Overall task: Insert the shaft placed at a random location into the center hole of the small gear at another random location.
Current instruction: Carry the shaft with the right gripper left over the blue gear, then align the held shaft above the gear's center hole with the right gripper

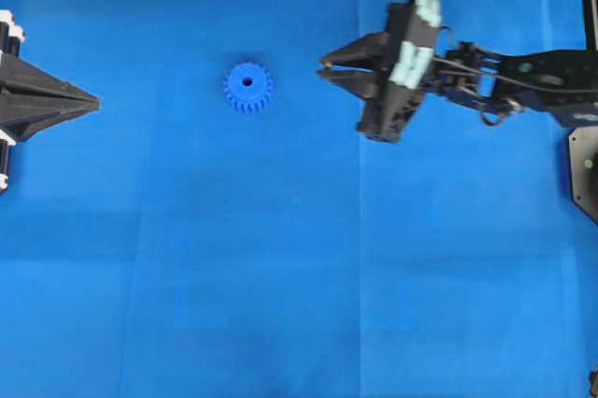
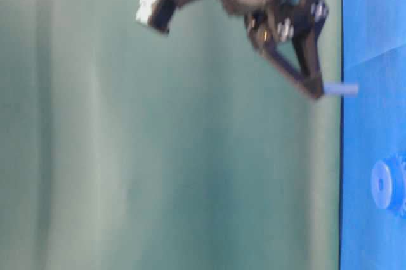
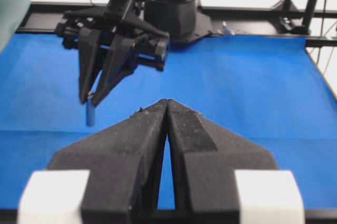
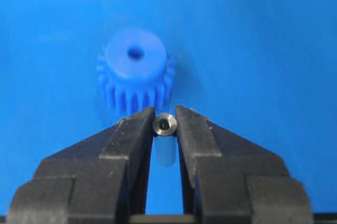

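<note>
1. Between the right gripper's (image 4: 165, 121) black fingertips sits the shaft (image 4: 164, 124), clamped; silvery metal, round end facing the wrist camera, long axis pointing down toward the mat (image 1: 280, 277).
2. Just beyond it, the small gear (image 4: 135, 71) lies flat, toothed blue plastic, center hole (image 4: 135, 53) facing up.
3. Left gripper (image 3: 167, 103) is closed, empty, well apart.

Lighting's bright and even, barely any shadows on the blue mat (image 1: 280, 277). The right gripper (image 2: 315, 89) is motion-smeared in the table-level view, and backlight blows out the left wrist view at 12 o'clock.
</note>
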Robot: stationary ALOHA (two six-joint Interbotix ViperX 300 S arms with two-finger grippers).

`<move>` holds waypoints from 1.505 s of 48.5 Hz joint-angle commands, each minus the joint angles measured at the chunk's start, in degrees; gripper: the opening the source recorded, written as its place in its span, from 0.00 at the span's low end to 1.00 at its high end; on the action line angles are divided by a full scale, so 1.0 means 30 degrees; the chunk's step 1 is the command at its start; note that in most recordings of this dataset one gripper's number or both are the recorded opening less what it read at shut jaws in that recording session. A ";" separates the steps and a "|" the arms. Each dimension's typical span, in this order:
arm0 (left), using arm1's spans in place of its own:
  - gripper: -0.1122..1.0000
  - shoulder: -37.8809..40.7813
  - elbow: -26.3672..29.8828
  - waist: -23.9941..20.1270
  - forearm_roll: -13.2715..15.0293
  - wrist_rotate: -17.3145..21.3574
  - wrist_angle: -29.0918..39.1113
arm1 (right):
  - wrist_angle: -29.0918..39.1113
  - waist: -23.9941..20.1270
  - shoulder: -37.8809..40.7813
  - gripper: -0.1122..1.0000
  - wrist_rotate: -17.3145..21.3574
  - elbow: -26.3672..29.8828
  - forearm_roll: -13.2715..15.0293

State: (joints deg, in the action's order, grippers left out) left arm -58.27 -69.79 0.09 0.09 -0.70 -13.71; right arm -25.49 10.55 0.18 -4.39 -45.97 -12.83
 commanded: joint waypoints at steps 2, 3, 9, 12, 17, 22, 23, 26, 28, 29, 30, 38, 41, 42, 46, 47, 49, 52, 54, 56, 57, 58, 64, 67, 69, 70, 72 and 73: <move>0.10 0.0088 0.0234 0.0000 0.0029 0.0000 -0.0088 | 0.0762 -0.0029 0.0674 0.14 -0.0234 0.1992 0.0088; 0.10 0.0088 0.0234 0.0029 0.0029 0.0000 -0.0088 | 0.1025 0.0000 0.0938 0.14 -0.0322 0.2432 0.0088; 0.10 0.0088 0.0234 0.0000 0.0000 0.0000 -0.0088 | 0.1992 -0.0029 0.1816 0.14 -0.0527 0.4043 0.0088; 0.10 0.0088 0.0234 0.0000 0.0000 0.0000 -0.0088 | 0.2314 -0.0029 0.2197 0.14 -0.0557 0.4717 0.0059; 0.10 0.0088 0.0264 0.0000 0.0000 -0.0029 -0.0088 | 0.2666 -0.0029 0.2607 0.14 -0.0557 0.5537 0.0088; 0.10 0.0088 0.0234 0.0000 0.0000 -0.0029 -0.0088 | 0.2725 -0.0029 0.2900 0.14 -0.0557 0.6006 0.0117; 0.10 0.0088 0.0234 0.0000 0.0000 -0.0029 -0.0088 | 0.2725 -0.0029 0.2900 0.14 -0.0586 0.6094 0.0146; 0.10 0.0088 0.0234 0.0000 0.0000 -0.0029 -0.0059 | 0.2725 -0.0029 0.2988 0.14 -0.0586 0.6211 0.0176; 0.10 0.0088 0.0234 0.0000 0.0000 -0.0029 -0.0088 | 0.2725 -0.0029 0.3018 0.14 -0.0586 0.6299 0.0146; 0.10 0.0088 0.0234 0.0000 0.0000 -0.0029 -0.0088 | 0.2725 -0.0029 0.3047 0.14 -0.0586 0.6328 0.0146; 0.10 0.0088 0.0234 0.0000 0.0000 -0.0029 -0.0088 | 0.2725 -0.0029 0.3047 0.14 -0.0557 0.6387 0.0146; 0.10 0.0088 0.0234 0.0000 0.0000 -0.0029 -0.0059 | 0.2725 -0.0029 0.3193 0.14 -0.0557 0.6621 0.0146; 0.10 0.0088 0.0234 0.0000 0.0000 -0.0029 -0.0088 | 0.2637 -0.0029 0.3281 0.14 -0.0557 0.6650 0.0146; 0.10 0.0088 0.0234 0.0000 0.0029 -0.0029 -0.0059 | 0.2637 -0.0029 0.3340 0.14 -0.0557 0.6621 0.0146; 0.10 0.0088 0.0234 0.0000 0.0000 -0.0029 -0.0029 | 0.2461 -0.0029 0.3604 0.14 -0.0557 0.6680 0.0146; 0.10 0.0088 0.0234 0.0000 0.0000 -0.0029 0.0029 | 0.2402 -0.0029 0.3662 0.14 -0.0557 0.6709 0.0146; 0.10 0.0088 0.0234 0.0000 0.0000 -0.0029 0.0059 | 0.2285 -0.0029 0.3867 0.14 -0.0557 0.6738 0.0146; 0.10 0.0088 0.0205 0.0000 0.0000 -0.0029 0.0146 | 0.2139 -0.0029 0.4160 0.14 -0.0527 0.6797 0.0117; 0.10 0.0088 0.0205 0.0000 0.0000 -0.0029 0.0146 | 0.2051 -0.0029 0.4365 0.14 -0.0527 0.6826 0.0088; 0.10 0.0088 0.0205 0.0000 0.0000 -0.0029 0.0176 | 0.1963 -0.0029 0.4570 0.14 -0.0498 0.6855 0.0088; 0.10 0.0088 0.0205 0.0000 0.0000 -0.0029 0.0176 | 0.1904 -0.0029 0.4688 0.14 -0.0469 0.6855 0.0059; 0.10 0.0088 0.0234 0.0029 0.0000 -0.0029 0.0176 | 0.1904 -0.0029 0.4805 0.14 -0.0439 0.6855 0.0059; 0.10 0.0088 0.0205 0.0000 0.0029 -0.0029 0.0176 | 0.1846 -0.0029 0.5273 0.14 -0.0352 0.6855 -0.0059; 0.10 0.0088 0.0205 0.0000 0.0000 -0.0029 0.0176 | 0.1816 -0.0029 0.5361 0.14 -0.0352 0.6855 -0.0117; 0.10 0.0088 0.0205 0.0029 0.0000 -0.0029 0.0176 | 0.1846 -0.0029 0.5361 0.14 -0.0352 0.6826 -0.0146; 0.10 0.0088 0.0205 0.0000 0.0000 -0.0029 0.0176 | 0.1816 -0.0029 0.5361 0.14 -0.0381 0.6855 -0.0146; 0.10 0.0088 0.0205 0.0000 0.0000 -0.0029 0.0205 | 0.1787 -0.0029 0.5361 0.14 -0.0352 0.6826 -0.0146; 0.10 0.0088 0.0205 0.0000 0.0000 -0.0029 0.0234 | 0.1787 -0.0029 0.5361 0.14 -0.0352 0.6826 -0.0146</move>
State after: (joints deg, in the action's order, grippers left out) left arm -58.36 -69.70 0.09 0.09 -0.70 -12.83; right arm -19.69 10.55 17.14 -5.54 -26.37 -13.01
